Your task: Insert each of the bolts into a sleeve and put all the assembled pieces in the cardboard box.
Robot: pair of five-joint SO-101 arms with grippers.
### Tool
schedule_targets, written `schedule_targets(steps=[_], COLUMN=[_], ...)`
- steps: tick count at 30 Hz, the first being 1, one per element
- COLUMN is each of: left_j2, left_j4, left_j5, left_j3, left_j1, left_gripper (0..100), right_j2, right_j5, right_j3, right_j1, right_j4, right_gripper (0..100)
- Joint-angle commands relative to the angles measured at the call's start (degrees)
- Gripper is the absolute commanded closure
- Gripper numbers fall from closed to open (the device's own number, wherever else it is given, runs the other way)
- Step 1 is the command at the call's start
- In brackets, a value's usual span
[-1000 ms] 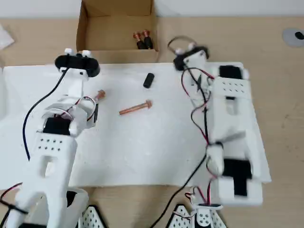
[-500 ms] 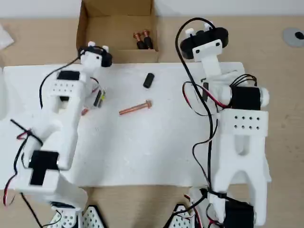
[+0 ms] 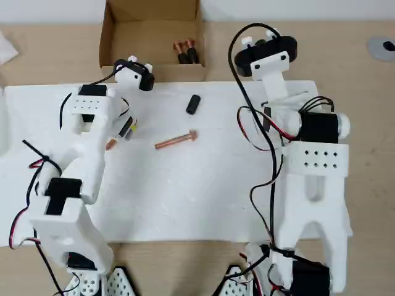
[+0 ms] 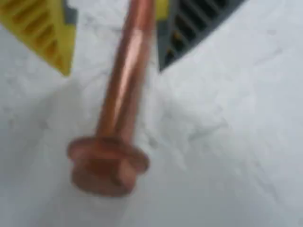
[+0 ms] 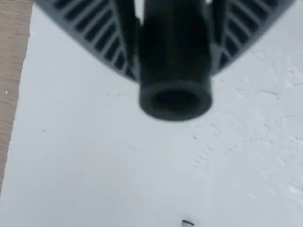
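Right now the wooden counter (image 3: 55,55) carries a white foam sheet (image 3: 185,203) across most of its middle. Two white arms rise from the near edge: the left arm (image 3: 80,142) reaches up the sheet's left side and the right arm (image 3: 311,172) up its right. Past the sheet's far edge sits the open cardboard box (image 3: 154,73). Inside it, toward the right wall, two assembled pieces (image 3: 185,52) lie side by side. The left gripper (image 4: 118,56) is open around a copper bolt (image 4: 111,156), with the shank between a yellow finger (image 4: 42,33) and a grey finger (image 4: 199,23). The bolt's flanged hex head rests on the foam. The right gripper (image 5: 175,28) clamps a black sleeve (image 5: 175,92) between two dark ribbed fingers (image 5: 80,28). The sleeve's open bore sticks out past the fingertips, above the sheet and not far from its edge. Out on the sheet between the arms, a second bolt (image 3: 176,140) lies flat with its head toward the right arm. A spare sleeve (image 3: 193,103) lies a little beyond it toward the box, apart from it.
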Motion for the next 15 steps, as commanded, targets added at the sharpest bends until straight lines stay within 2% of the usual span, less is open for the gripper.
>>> schedule_targets(steps=[1,15], left_j2=[1.36,14.73], left_j4=[0.00,0.44], left_j5=[-1.58,-2.29], left_j3=[-5.71,-17.58], left_j1=[-1.41,-0.53], left_gripper=[87,87], right_j2=[-2.59,-2.51], right_j5=[-0.79,-0.97], right_j3=[-0.22,0.75], right_j1=[-0.75,-0.75], right_j4=[0.18,0.70], right_gripper=[98.9,98.9])
